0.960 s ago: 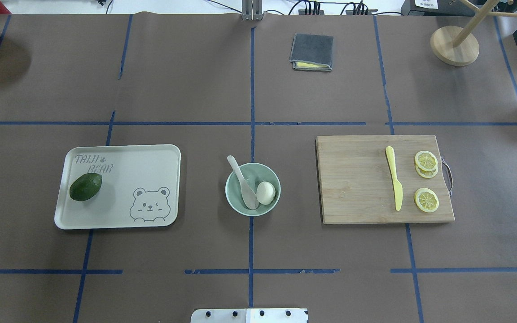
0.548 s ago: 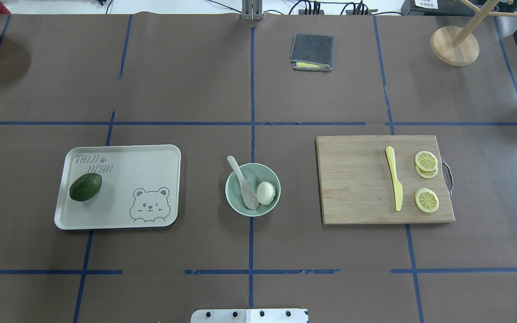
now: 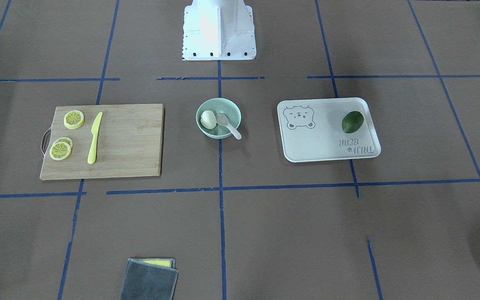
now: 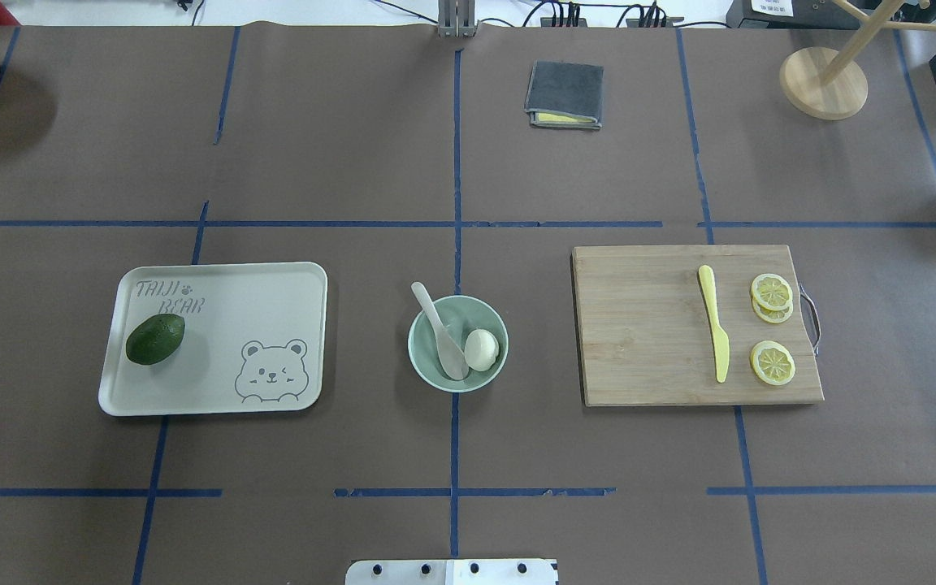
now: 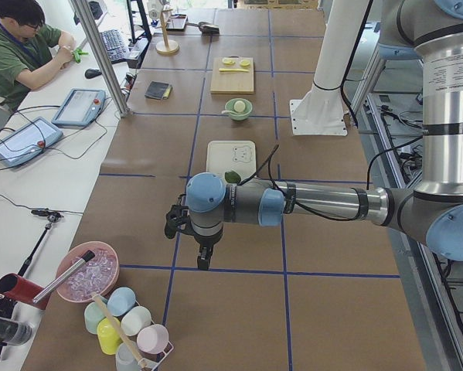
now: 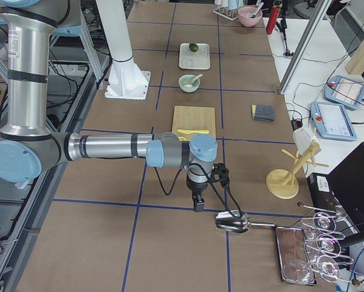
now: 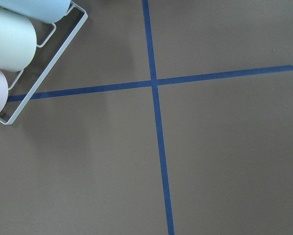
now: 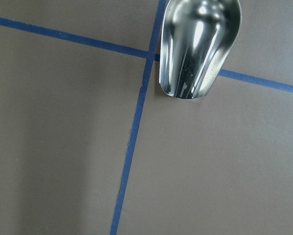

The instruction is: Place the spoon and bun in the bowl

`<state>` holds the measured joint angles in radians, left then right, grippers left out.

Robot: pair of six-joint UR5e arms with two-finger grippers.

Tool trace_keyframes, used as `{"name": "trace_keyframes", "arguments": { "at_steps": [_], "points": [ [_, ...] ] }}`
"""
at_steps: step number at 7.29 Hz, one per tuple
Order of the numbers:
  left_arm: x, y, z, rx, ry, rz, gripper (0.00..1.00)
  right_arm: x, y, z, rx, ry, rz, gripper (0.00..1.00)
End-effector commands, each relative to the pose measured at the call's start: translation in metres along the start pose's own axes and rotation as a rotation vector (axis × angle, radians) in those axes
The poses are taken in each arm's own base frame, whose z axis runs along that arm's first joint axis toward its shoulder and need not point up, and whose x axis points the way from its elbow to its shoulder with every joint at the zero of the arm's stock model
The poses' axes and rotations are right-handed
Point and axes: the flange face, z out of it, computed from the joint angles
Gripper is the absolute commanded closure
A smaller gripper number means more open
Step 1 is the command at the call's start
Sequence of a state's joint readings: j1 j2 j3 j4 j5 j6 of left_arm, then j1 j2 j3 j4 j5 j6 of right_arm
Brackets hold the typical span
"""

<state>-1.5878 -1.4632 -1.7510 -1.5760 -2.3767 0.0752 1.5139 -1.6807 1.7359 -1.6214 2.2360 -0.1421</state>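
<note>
1. While the small round cream-white bun lies in the round pale mint-green bowl, the off-white soup spoon leans beside it, its handle jutting over the rim.
2. Only the side views show the left gripper and the right gripper, so I cannot tell whether their fingers are open or closed.

From the side cameras I can't tell whether the left claw or the right claw is parted or closed, and both are out of frame in my other views. The right wrist view's top edge cuts off the scoop. The left wrist view's corner crops the cups. One lemon slice lies half under another.
</note>
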Motion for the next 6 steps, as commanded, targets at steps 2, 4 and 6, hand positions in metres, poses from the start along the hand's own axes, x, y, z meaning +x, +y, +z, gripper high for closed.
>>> {"name": "trace_keyframes", "arguments": {
  "at_steps": [2, 4, 6],
  "points": [
    [-0.0004, 0.0001, 0.0004, -0.002, 0.000, -0.002, 0.00, 0.0063, 0.0025, 0.0082, -0.017, -0.001, 0.017, 0.00],
    [-0.0002, 0.0008, 0.0003, -0.002, 0.000, -0.002, 0.00, 0.0075, 0.0024, 0.0101, -0.020, -0.005, 0.019, 0.00],
    [-0.0001, 0.0007, 0.0002, -0.001, 0.000, -0.001, 0.00, 0.0073, 0.0021, 0.0098, -0.018, -0.005, 0.017, 0.00]
  ]
}}
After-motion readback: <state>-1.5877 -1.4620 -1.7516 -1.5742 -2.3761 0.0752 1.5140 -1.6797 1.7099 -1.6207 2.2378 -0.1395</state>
